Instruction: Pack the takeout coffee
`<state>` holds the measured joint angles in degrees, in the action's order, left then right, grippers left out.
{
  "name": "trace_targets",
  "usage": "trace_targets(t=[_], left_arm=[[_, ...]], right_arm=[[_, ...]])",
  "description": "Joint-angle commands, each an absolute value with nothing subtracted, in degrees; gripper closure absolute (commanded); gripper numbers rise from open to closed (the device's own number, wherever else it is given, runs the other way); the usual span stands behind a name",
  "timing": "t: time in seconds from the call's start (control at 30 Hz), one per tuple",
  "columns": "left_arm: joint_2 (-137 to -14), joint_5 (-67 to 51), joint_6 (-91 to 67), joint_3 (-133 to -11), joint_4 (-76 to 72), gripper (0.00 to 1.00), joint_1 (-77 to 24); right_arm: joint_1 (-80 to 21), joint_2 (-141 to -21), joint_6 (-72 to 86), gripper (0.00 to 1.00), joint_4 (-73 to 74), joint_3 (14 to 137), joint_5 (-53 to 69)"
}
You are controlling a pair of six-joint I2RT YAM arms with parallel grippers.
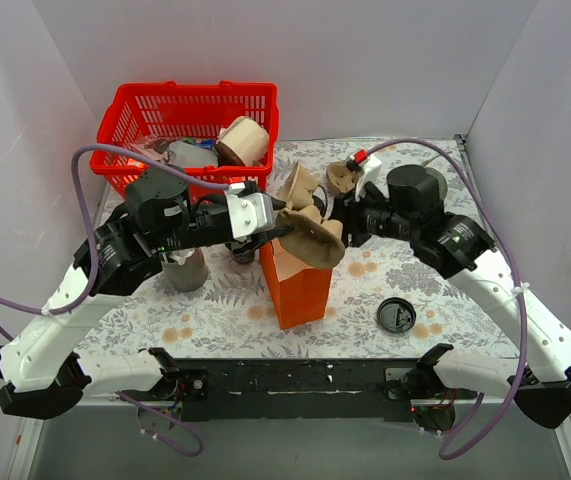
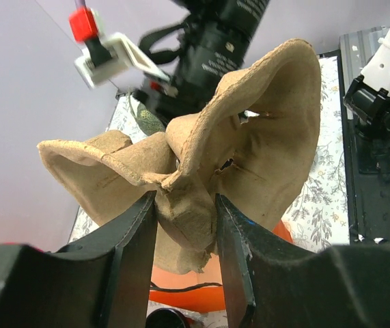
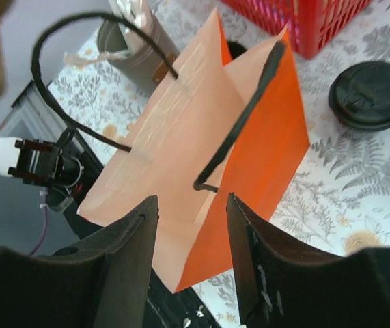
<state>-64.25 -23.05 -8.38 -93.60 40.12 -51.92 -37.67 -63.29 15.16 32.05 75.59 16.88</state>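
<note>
The takeout coffee, a small black cup (image 1: pixel 242 251), stands on the table left of the orange paper bag (image 1: pixel 296 287), half hidden under my left arm. Its rim shows at the bottom of the left wrist view (image 2: pixel 159 318) and behind the bag in the right wrist view (image 3: pixel 235 49). My left gripper (image 1: pixel 277 222) is shut on a brown pulp cup carrier (image 2: pixel 249 130) and holds it above the bag's open top (image 3: pixel 181 143). My right gripper (image 1: pixel 338 222) is open and empty above the bag's right side, its fingers (image 3: pixel 253 260) clear of the paper.
A red basket (image 1: pixel 135 105) with a round tub and scraps stands at the back left. A grey cup of white sticks (image 1: pixel 184 270) stands left of the black cup. A flat black lid (image 1: pixel 396 315) lies right of the bag. Another lid-like black round (image 3: pixel 371 96) lies near the basket. More carriers (image 1: pixel 343 177) lie behind.
</note>
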Motion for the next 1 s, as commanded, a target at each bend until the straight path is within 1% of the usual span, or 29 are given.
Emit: trace_targets(t=[0.0,0.07,0.2,0.3,0.33,0.4,0.43,0.5,0.53,0.6,0.63,0.7,0.77,0.83,0.9,0.97], left_arm=[[-62.5,-22.6,-8.3,-93.9,38.5,0.85,-51.9],[-62.5,-22.7,-8.5,-94.0,38.8,0.85,-51.9],[-62.1,-23.6,-8.4,-93.8,39.5,0.85,-51.9],[-61.4,-23.9,-8.7,-93.7,39.5,0.85,-51.9],[-61.2,-24.3,-8.7,-93.2,39.4,0.85,-51.9],[-60.7,-25.5,-8.6,-92.6,39.0,0.85,-51.9],[-60.6,-26.0,-8.5,-92.3,39.2,0.85,-51.9],[-60.9,-26.6,-8.7,-92.9,39.7,0.85,-51.9],[-61.4,-26.8,-8.7,-93.2,40.0,0.85,-51.9],[-62.0,-29.4,-8.4,-94.0,40.8,0.85,-51.9],[-62.2,-31.1,-7.9,-94.2,41.0,0.85,-51.9],[-63.7,-34.9,-7.0,-96.0,43.6,0.85,-51.9],[-65.3,-35.6,-6.6,-97.1,45.6,0.85,-51.9],[-66.4,-37.3,-6.5,-98.4,46.5,0.85,-51.9],[-67.9,-39.7,-10.2,-99.7,45.7,0.85,-51.9],[-68.9,-38.2,-16.8,-100.1,40.2,0.80,-51.9]], right_arm=[[-42.7,-64.9,17.7,0.46,33.7,74.2,8.4],[-43.8,-66.5,18.6,0.45,35.0,74.5,4.2],[-44.6,-69.0,18.9,0.45,35.2,74.2,0.5],[-44.8,-71.1,19.1,0.54,37.3,74.9,0.3],[-44.9,-71.5,19.0,0.64,37.4,74.7,0.3],[-44.9,-71.5,17.1,0.81,37.4,74.7,0.4],[-44.9,-71.3,15.7,0.98,36.9,75.1,1.0],[-44.9,-71.3,12.7,0.99,37.4,76.5,1.9],[-44.7,-71.6,8.7,0.99,37.9,78.6,2.6],[-44.7,-71.9,2.5,0.99,38.5,80.6,6.4],[-44.5,-72.4,-4.4,0.99,38.9,82.6,7.9],[-43.3,-72.7,-9.0,0.99,40.6,83.8,11.9],[-41.1,-73.2,-15.5,0.99,43.5,85.8,17.3],[-40.1,-73.0,-19.9,0.99,45.2,86.1,19.2],[-39.7,-72.4,-23.3,0.99,44.6,83.9,17.9],[-39.3,-72.0,-24.4,0.99,45.1,82.4,17.0]])
